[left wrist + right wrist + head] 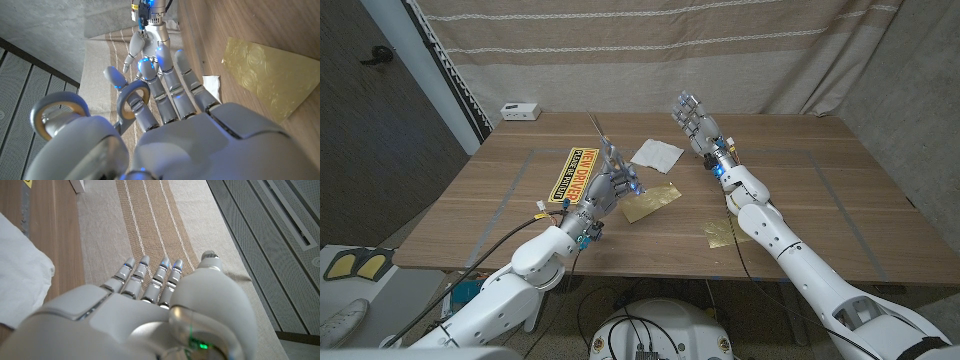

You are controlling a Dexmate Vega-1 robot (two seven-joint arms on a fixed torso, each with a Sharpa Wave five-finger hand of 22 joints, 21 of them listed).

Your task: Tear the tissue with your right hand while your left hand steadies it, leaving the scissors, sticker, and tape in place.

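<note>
Tissue: the white tissue (656, 153) lies flat on the tabletop (820, 200), past the middle toward the far side, between the two hands and touched by neither.
Left hand: the left hand (610, 180) is raised just left and near of the tissue, holding the scissors, blades up.
Right hand: the right hand (692, 118) is lifted well above the far part of the tabletop, right of the tissue, fingers straight and apart, released.
Other things: a yellow sticker (572, 174) lies left of the left hand; two gold foil sheets lie nearer, one (653, 200) just near of the tissue, one (721, 233) by the right forearm. The thin pointed thing standing up from the left hand is the blades of the scissors it holds. I can't pick out the tape.
Step in hand: I judge both hands are on approach, nothing torn yet.
Doing it well: the left should come down on the tissue's left half and press it flat first; then the right should pinch the free right edge and pull away. Keep the left clear of the sticker and foil as it descends.
Left wrist view: the left hand (165, 100) with the tissue's corner (213, 84) beyond its fingers, beside the foil (270, 75).
Right wrist view: the right hand (150, 305) over the far edge, the tissue (20, 280) off to its side; the head view alone shows the gap between both hands.
</note>
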